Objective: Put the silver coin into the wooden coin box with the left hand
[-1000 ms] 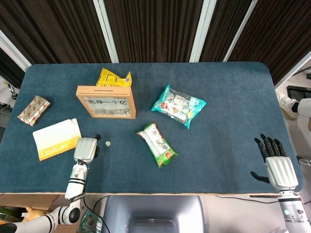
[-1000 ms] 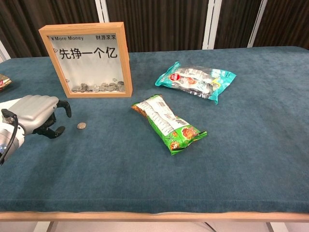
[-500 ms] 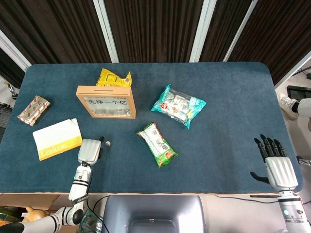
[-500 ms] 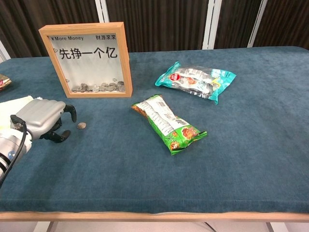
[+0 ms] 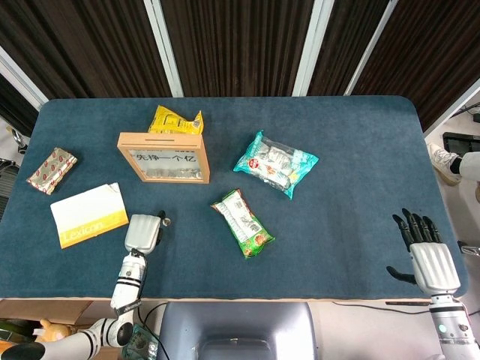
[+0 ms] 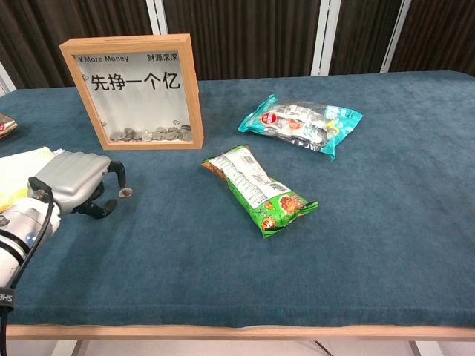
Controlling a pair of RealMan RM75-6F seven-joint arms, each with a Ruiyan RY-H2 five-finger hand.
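Note:
The silver coin (image 6: pixel 126 193) lies flat on the blue table cloth, a little in front of the wooden coin box (image 6: pixel 133 89), also seen from above as the coin box (image 5: pixel 163 157). My left hand (image 6: pixel 78 182) rests low on the table just left of the coin, fingers bent downward, one fingertip (image 6: pixel 119 175) right above the coin's near edge. The thumb stands apart from it, and nothing is held. In the head view the coin is visible just right of the left hand (image 5: pixel 144 232). My right hand (image 5: pixel 424 251) hangs with fingers spread at the table's front right edge.
A green snack bag (image 6: pixel 260 189) lies right of the coin, a teal bag (image 6: pixel 300 122) farther back. A white-and-yellow booklet (image 5: pixel 88 214) lies left of my left hand. A yellow bag (image 5: pixel 176 120) sits behind the box, and a red packet (image 5: pixel 52 169) at far left.
My left hand has slid to the right across the table until its fingertip reached the coin. The coin and my right hand have stayed put.

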